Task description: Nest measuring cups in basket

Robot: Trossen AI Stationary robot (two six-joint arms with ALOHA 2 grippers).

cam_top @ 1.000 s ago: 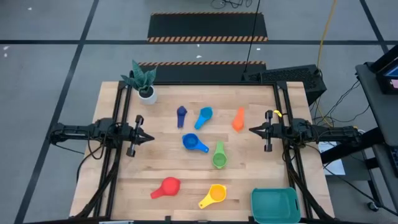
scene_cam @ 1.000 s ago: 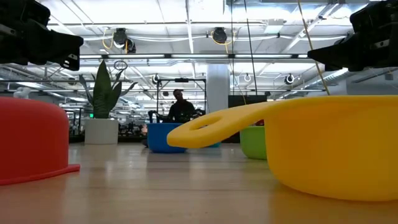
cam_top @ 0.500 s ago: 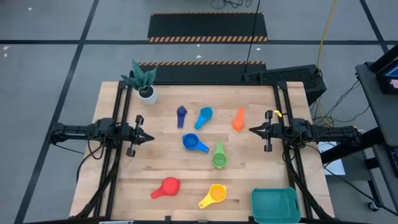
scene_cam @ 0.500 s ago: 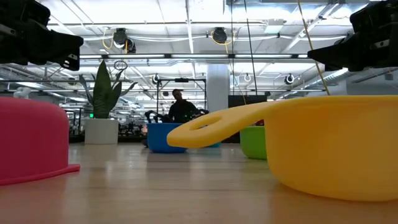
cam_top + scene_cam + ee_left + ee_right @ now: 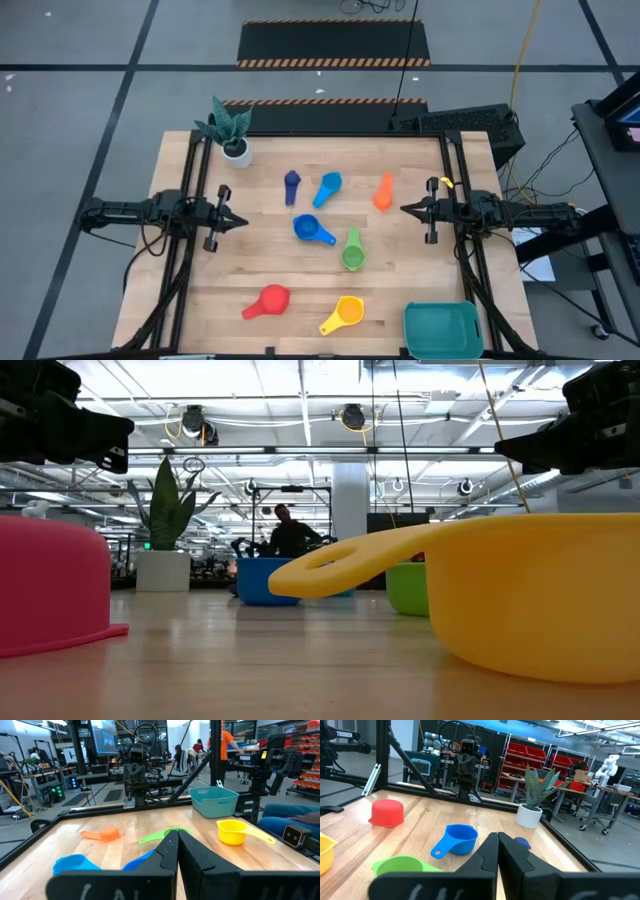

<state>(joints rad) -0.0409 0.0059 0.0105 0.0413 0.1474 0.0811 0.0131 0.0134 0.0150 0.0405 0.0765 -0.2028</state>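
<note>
While glossy plastic cups (image 5: 313, 230) dot wood-grain table (image 5: 400, 270), basket (image 5: 441, 329) seems smooth-walled.

We see a grey floor (image 5: 80, 120) marked with dark lines and hazard-striped mats (image 5: 335, 42). Ceiling lights (image 5: 300, 405) run overhead. Red shelving (image 5: 530, 762) lines the far wall. A seated person (image 5: 290, 532), possibly at a desk, appears distant.

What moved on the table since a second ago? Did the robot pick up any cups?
Nothing on the table moved. The left claw and the right claw stay shut and empty at the table's sides, and no cup was picked up. All seven measuring cups lie where they were, and the basket is still empty. Only the person far behind the table shifted a little.
</note>
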